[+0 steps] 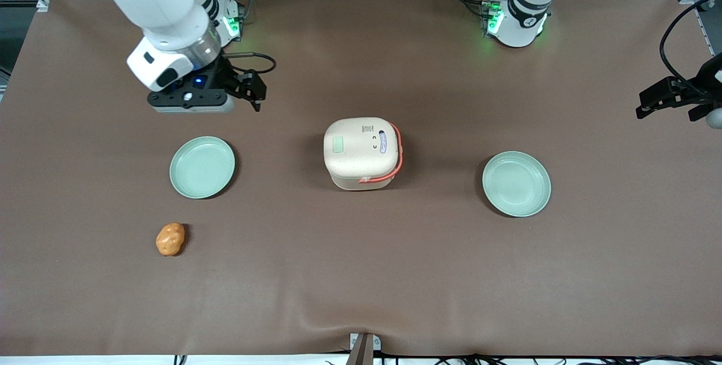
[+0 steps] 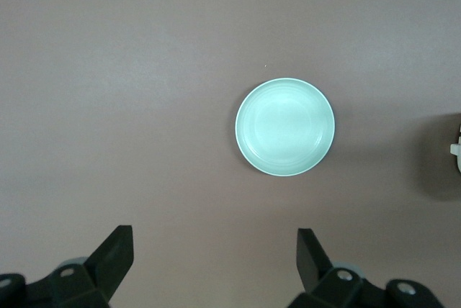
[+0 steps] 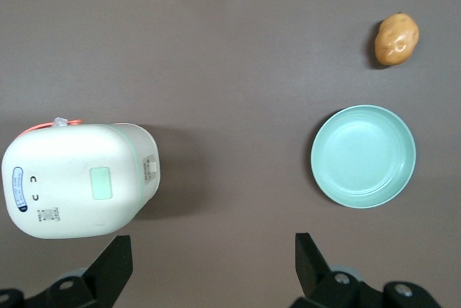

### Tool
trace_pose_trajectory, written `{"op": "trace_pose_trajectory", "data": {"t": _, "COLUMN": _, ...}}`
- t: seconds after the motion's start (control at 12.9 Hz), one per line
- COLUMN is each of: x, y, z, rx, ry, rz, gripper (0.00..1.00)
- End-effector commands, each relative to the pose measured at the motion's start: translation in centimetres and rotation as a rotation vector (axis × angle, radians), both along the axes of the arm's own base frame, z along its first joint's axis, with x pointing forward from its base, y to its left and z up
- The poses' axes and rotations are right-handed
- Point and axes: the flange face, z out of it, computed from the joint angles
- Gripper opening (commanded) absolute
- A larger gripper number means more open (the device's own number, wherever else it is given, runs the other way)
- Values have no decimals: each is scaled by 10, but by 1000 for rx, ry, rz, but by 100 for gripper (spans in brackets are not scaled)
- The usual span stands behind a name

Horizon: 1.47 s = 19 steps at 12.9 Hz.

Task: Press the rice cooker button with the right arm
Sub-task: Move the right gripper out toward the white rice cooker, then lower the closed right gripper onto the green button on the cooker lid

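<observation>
One empty, wide-open pincer is hovering well apart from the rice cooker, needing to reach its button mid-table.

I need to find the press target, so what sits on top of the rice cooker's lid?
On the rice cooker lid: the pale green button, a bluish-white oval label and two tiny dark marks. The shut lid hides its inside. The gripper hangs open, apart from it, toward the working arm's end.
</observation>
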Motion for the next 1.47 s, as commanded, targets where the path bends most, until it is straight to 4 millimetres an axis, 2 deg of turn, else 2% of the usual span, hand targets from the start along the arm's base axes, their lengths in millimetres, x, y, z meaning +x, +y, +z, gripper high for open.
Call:
{"op": "trace_pose_trajectory", "data": {"t": 0.0, "x": -6, "y": 25, "z": -8, "rx": -18, "ry": -11, "rz": -25, "gripper": 100}}
{"op": "trace_pose_trajectory", "data": {"t": 0.15, "x": -6, "y": 39, "z": -17, "rx": -11, "ry": -16, "rz": -37, "gripper": 100}}
{"op": "trace_pose_trajectory", "data": {"t": 0.46, "x": -18, "y": 88, "z": -48, "rx": -6, "ry": -15, "rz": -28, "gripper": 100}}
{"op": "trace_pose_trajectory", "data": {"t": 0.54, "x": -23, "y": 102, "z": -56, "rx": -12, "ry": -12, "rz": -6, "gripper": 81}}
{"op": "trace_pose_trajectory", "data": {"t": 0.62, "x": -26, "y": 111, "z": -65, "rx": -20, "ry": -3, "rz": 6, "gripper": 56}}
{"op": "trace_pose_trajectory", "data": {"t": 0.7, "x": -29, "y": 118, "z": -73, "rx": -23, "ry": 4, "rz": 12, "gripper": 36}}
{"op": "trace_pose_trajectory", "data": {"t": 0.85, "x": -28, "y": 128, "z": -88, "rx": -20, "ry": 7, "rz": -54, "gripper": 8}}
{"op": "trace_pose_trajectory", "data": {"t": 0.93, "x": -33, "y": 140, "z": -98, "rx": -25, "ry": 11, "rz": -54, "gripper": 0}}
{"op": "trace_pose_trajectory", "data": {"t": 1.08, "x": -34, "y": 150, "z": -118, "rx": -37, "ry": 22, "rz": -43, "gripper": 0}}
{"op": "trace_pose_trajectory", "data": {"t": 1.39, "x": -32, "y": 164, "z": -143, "rx": -29, "ry": 13, "rz": -28, "gripper": 0}}
